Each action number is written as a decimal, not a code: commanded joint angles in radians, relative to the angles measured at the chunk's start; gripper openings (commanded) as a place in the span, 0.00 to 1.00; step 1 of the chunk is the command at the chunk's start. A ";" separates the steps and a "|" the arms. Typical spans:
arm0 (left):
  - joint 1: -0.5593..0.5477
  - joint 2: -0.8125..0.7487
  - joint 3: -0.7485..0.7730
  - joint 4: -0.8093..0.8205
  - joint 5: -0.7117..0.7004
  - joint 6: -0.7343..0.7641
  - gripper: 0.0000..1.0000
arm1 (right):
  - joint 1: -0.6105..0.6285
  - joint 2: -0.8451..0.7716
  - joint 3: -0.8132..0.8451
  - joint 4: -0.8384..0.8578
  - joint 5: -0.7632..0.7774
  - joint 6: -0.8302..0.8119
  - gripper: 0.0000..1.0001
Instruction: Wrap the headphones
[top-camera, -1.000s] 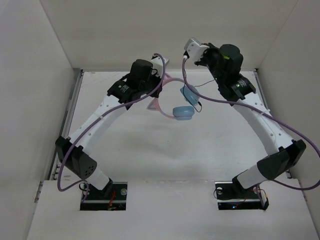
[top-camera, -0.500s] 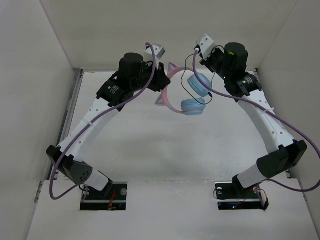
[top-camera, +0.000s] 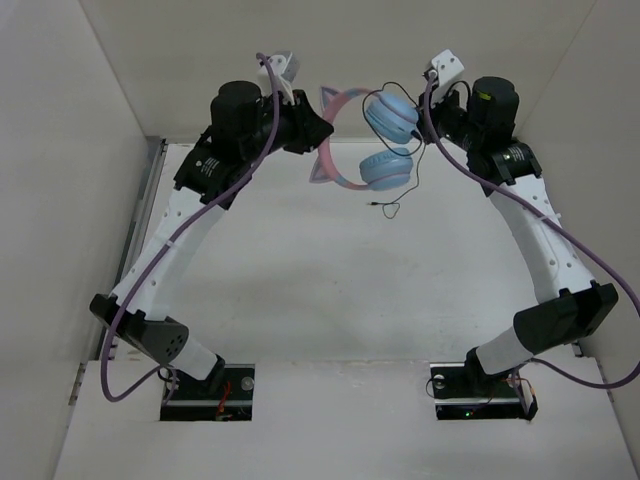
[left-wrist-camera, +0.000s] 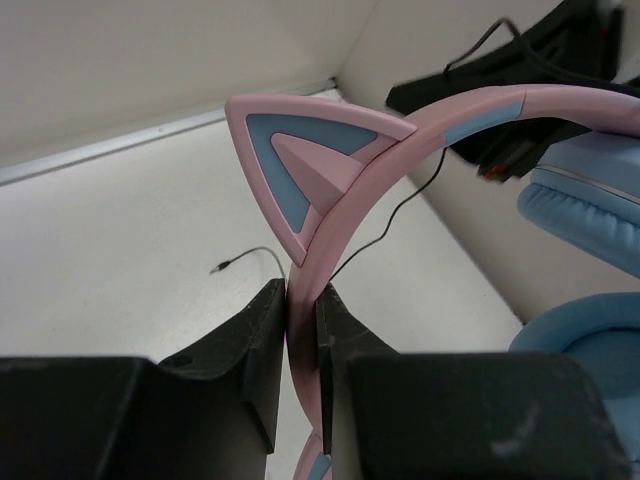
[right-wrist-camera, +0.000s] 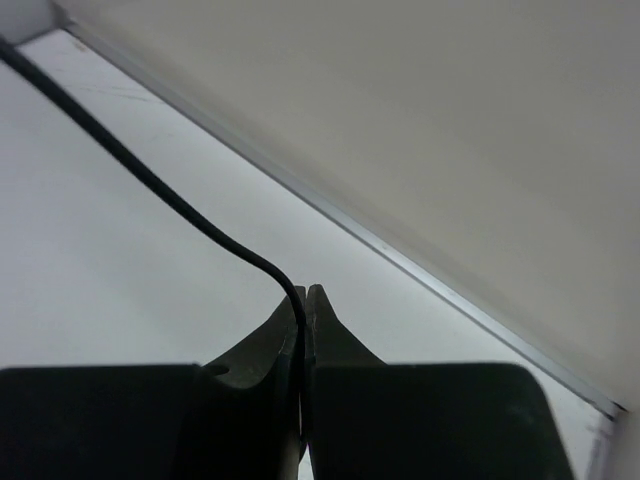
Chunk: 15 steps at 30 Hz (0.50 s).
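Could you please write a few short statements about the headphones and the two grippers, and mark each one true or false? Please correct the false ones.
1. The left gripper is shut on the pink headband, just below a cat ear. True.
2. The right gripper is open and holds nothing. False: it is shut on the thin black cable.
3. The headphones lie flat on the table. False: they are held up above it, between the two arms.
4. The plug at the end of the cable is in neither gripper. True.
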 joint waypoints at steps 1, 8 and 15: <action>-0.001 0.010 0.126 0.146 0.032 -0.111 0.00 | 0.006 -0.020 0.018 0.011 -0.185 0.164 0.00; 0.005 0.080 0.244 0.173 0.047 -0.190 0.00 | 0.006 -0.027 -0.002 0.112 -0.472 0.463 0.00; -0.009 0.132 0.307 0.195 0.044 -0.239 0.00 | 0.006 -0.040 -0.102 0.436 -0.699 0.871 0.01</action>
